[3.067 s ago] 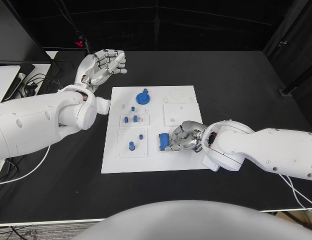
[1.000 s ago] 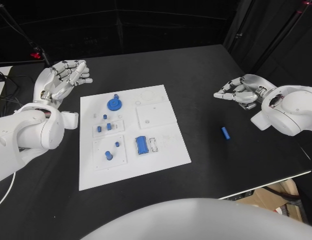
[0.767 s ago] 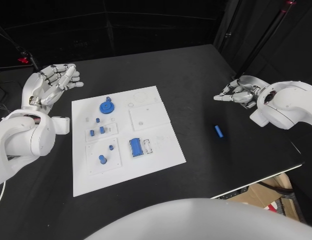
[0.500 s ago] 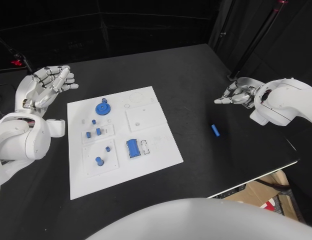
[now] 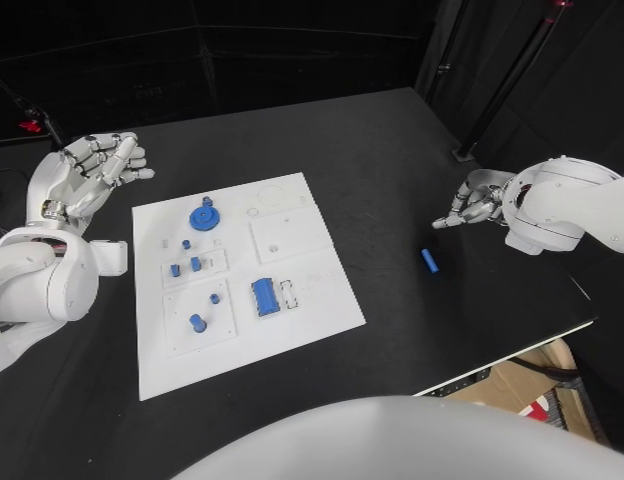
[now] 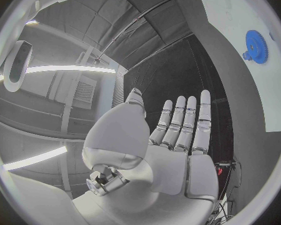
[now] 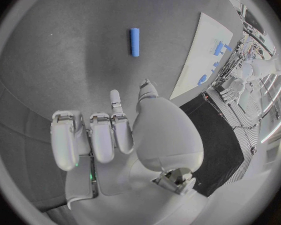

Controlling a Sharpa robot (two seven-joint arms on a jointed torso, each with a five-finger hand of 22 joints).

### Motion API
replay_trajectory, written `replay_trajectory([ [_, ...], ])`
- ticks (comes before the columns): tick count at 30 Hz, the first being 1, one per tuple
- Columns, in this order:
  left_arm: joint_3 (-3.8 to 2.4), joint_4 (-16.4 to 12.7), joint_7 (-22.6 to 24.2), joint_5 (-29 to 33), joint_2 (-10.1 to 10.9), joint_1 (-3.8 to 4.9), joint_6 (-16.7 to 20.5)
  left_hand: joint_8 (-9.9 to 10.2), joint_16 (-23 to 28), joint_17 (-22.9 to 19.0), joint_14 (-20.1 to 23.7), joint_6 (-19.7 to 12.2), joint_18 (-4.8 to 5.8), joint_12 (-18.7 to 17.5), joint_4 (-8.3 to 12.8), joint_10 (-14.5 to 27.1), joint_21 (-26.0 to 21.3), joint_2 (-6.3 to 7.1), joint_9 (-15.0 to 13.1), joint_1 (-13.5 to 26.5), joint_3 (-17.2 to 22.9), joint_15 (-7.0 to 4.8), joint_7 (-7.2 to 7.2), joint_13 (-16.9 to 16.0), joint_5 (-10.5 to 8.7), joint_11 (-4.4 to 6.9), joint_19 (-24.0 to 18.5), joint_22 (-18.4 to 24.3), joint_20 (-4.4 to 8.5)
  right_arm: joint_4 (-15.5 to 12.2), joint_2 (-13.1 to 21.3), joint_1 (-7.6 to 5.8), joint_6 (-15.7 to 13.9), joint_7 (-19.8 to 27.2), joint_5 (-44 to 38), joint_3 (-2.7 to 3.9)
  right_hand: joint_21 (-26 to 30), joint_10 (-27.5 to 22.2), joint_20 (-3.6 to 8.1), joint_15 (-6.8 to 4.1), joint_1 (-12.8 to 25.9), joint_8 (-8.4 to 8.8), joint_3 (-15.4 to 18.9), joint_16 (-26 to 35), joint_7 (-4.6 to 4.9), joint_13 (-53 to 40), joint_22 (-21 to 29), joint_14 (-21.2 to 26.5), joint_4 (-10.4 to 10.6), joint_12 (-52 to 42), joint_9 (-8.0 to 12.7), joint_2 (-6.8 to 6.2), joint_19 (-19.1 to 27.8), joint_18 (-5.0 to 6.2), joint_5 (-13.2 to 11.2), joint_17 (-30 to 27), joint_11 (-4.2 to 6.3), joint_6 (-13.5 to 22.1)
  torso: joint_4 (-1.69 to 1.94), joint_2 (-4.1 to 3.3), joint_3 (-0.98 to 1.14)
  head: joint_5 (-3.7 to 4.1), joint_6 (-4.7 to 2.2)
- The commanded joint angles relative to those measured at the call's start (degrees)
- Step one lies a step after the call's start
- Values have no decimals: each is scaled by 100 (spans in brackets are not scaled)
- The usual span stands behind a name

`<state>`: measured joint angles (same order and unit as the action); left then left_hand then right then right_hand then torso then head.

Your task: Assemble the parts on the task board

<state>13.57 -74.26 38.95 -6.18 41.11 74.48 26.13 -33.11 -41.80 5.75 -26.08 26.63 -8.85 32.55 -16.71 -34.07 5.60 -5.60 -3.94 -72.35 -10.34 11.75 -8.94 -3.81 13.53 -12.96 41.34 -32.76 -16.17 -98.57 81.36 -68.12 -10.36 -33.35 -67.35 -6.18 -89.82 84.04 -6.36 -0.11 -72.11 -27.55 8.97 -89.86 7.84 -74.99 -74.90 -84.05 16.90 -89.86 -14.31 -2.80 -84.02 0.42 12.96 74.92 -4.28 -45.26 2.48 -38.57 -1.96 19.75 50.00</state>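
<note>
Left to right, head view, clock directions taken from the centre of the task board [image 5: 240, 310].

1. Left hand [image 5: 89, 170]: raised off the table at about 10 o'clock from the board, palm flat, fingers extended and spread, holding nothing. The left wrist view confirms the released fingers [image 6: 185, 122]. It takes no part in the step in hand.

2. Task board: white plate on the black table [image 5: 327, 130]. A blue gear [image 5: 204, 216] sits at 12 o'clock, small blue pegs [image 5: 185, 267] left of the centre, one peg [image 5: 197, 322] at 7 o'clock and a blue rectangular block [image 5: 265, 296] at 4 o'clock, beside a white insert.

3. Loose part: a short blue cylinder [image 5: 429, 260] lies on its side on the bare table, at 3 o'clock, well apart from the board's edge.

4. Right hand [image 5: 471, 208]: above the table, near the cylinder and beyond it from the board, not touching it. Most fingers are curled in with one extended; nothing is held, as the right wrist view [image 7: 109, 135] shows.

Judged step: retrieve the cylinder. Recommended procedure: open the fingers before descent, align the pinch across the cylinder's short axis, and close from both sides at once. A round part on a flat surface will likely roll under one-sided contact. Lift vertically before traversing toward the board.
</note>
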Motion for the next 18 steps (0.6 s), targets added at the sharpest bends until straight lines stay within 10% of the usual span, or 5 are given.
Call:
replay_trajectory([
  [1,-5,-7,74,15,5,8,-47,-20,-39,-10,41,-45,-18,38,6,32,19,-67,8,-8,-28,-1,-650,9,31,12,42,9,-12,-46,-12,2,351,-237,-283,-1,-18,596,52,-37,76,58,-66,-14,-11,-1501,-1510,-595,4,-14,66,-77,-598,-42,-43,1508,46,-109,5,3,0,-13,0],
  [18,-6,-2,66,15,7,7,-50,-20,-39,-10,41,-45,-18,38,6,32,19,-67,8,-8,-28,-1,-650,9,31,12,42,9,-12,-224,-86,16,1054,-482,-299,-40,-18,596,110,-108,124,205,-245,-14,-146,-1501,-1510,-595,-10,-14,233,-110,-598,-42,-81,1508,157,-474,-1,3,-4,19,0],
])
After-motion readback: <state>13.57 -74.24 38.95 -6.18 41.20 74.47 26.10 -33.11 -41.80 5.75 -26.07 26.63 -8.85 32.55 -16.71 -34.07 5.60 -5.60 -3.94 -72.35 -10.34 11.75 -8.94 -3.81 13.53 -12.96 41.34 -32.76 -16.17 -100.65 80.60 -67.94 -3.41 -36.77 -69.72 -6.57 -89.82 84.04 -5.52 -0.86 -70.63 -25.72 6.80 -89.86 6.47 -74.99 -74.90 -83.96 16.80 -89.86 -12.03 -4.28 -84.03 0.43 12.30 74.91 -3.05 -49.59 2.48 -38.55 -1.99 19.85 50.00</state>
